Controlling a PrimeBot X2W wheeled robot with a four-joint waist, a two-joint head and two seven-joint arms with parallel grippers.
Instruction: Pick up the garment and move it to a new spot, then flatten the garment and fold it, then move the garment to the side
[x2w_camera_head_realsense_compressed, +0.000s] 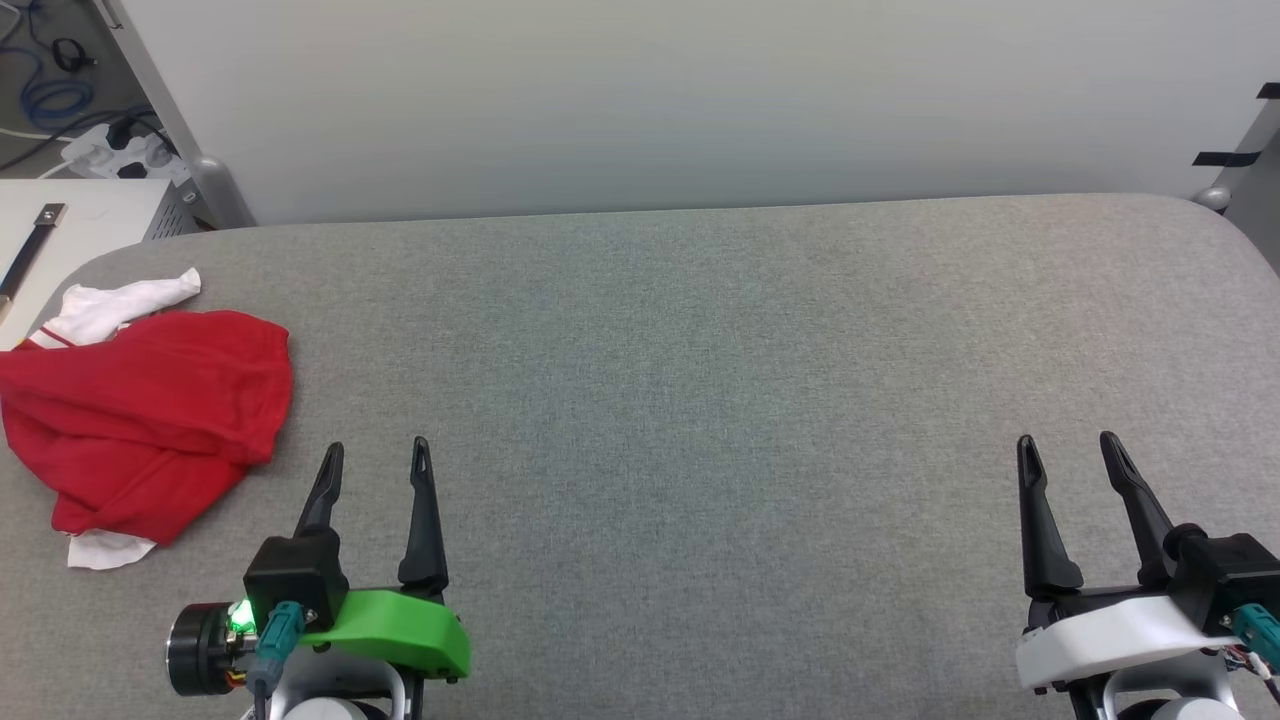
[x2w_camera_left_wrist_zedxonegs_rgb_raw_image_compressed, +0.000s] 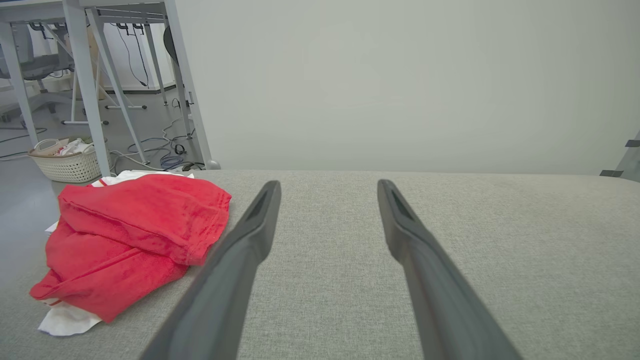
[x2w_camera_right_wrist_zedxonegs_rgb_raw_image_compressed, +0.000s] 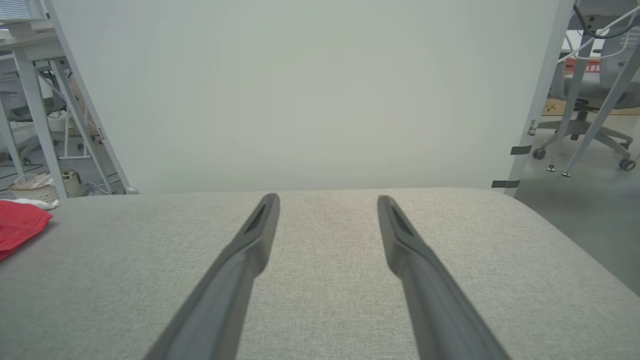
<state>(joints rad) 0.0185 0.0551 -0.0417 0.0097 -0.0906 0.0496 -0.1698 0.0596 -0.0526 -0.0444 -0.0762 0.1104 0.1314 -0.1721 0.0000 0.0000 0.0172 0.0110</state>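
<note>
The garment (x2w_camera_head_realsense_compressed: 150, 420) lies crumpled at the far left of the grey padded table (x2w_camera_head_realsense_compressed: 700, 400), red with white sleeve parts poking out at its far and near ends. My left gripper (x2w_camera_head_realsense_compressed: 377, 455) hovers open just to its right, apart from it, nothing between the fingers. In the left wrist view the garment (x2w_camera_left_wrist_zedxonegs_rgb_raw_image_compressed: 135, 235) sits left of the left finger (x2w_camera_left_wrist_zedxonegs_rgb_raw_image_compressed: 240, 255), with the left gripper (x2w_camera_left_wrist_zedxonegs_rgb_raw_image_compressed: 327, 187) open. My right gripper (x2w_camera_head_realsense_compressed: 1068, 448) stands open at the lower right over bare table. The right wrist view shows the right gripper (x2w_camera_right_wrist_zedxonegs_rgb_raw_image_compressed: 327, 200) open and a garment edge (x2w_camera_right_wrist_zedxonegs_rgb_raw_image_compressed: 20, 225) at far left.
A pale wall panel (x2w_camera_head_realsense_compressed: 650, 100) stands behind the table's far edge. Beyond the left corner are a white cabinet (x2w_camera_head_realsense_compressed: 80, 215), a power strip with cables (x2w_camera_head_realsense_compressed: 110, 150), desk legs and a wicker basket (x2w_camera_left_wrist_zedxonegs_rgb_raw_image_compressed: 65, 162) on the floor. An office chair (x2w_camera_right_wrist_zedxonegs_rgb_raw_image_compressed: 585, 110) stands off the right side.
</note>
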